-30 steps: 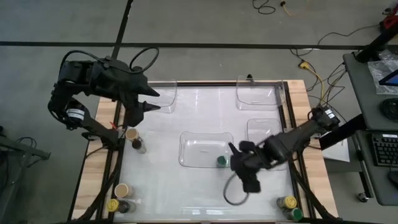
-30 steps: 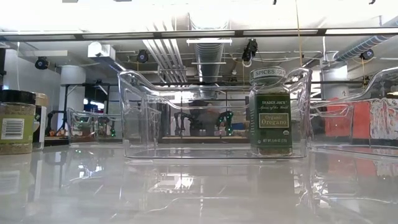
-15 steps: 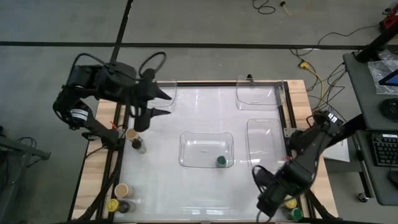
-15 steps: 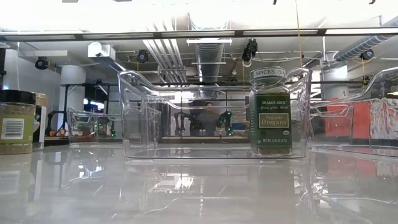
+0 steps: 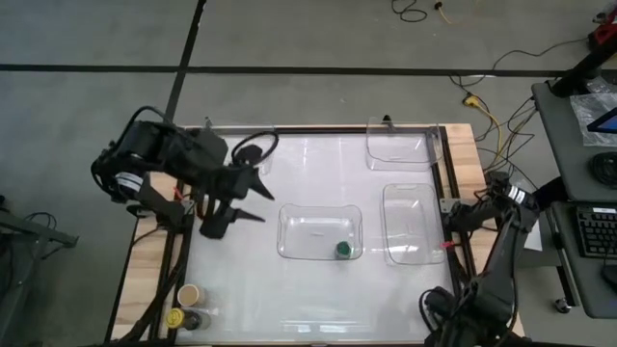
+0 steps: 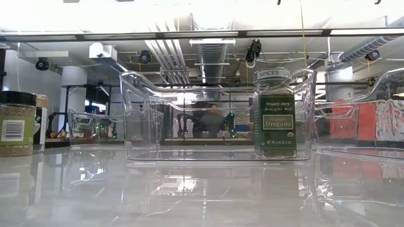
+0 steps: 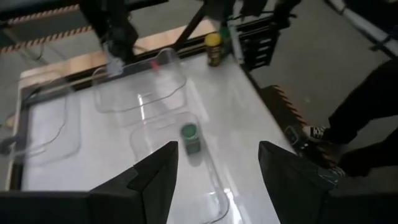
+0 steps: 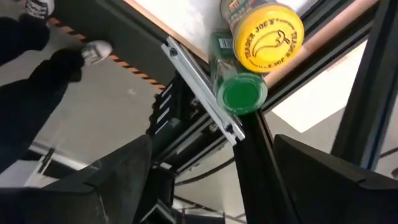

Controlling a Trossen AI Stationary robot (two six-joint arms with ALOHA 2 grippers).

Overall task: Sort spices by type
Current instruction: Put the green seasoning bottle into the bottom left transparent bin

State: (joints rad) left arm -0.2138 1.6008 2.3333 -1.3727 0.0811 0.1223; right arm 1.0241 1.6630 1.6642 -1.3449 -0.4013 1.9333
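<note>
One green-lidded spice jar stands upright in the middle clear tray; the low view shows its label. My right gripper hangs open over the table's near right corner, above a yellow-lidded jar and a green-lidded jar that stand side by side; in the high view the arm hides them. My left gripper is open above the table's left part, left of the middle tray, with nothing between its fingers. Tan, yellow and dark jars stand at the near left corner.
Clear trays stand at the right, far right and far left. A black-lidded jar shows at the left in the low view. A metal frame runs along the table's edge. A person's legs and shoes are beside the table.
My right gripper has swung from beside the middle tray toward the table's near right corner, rolling as it went, and now hangs over the yellow and green jars there. My left gripper has moved from the far left toward the near edge and the middle tray, turning somewhat.
</note>
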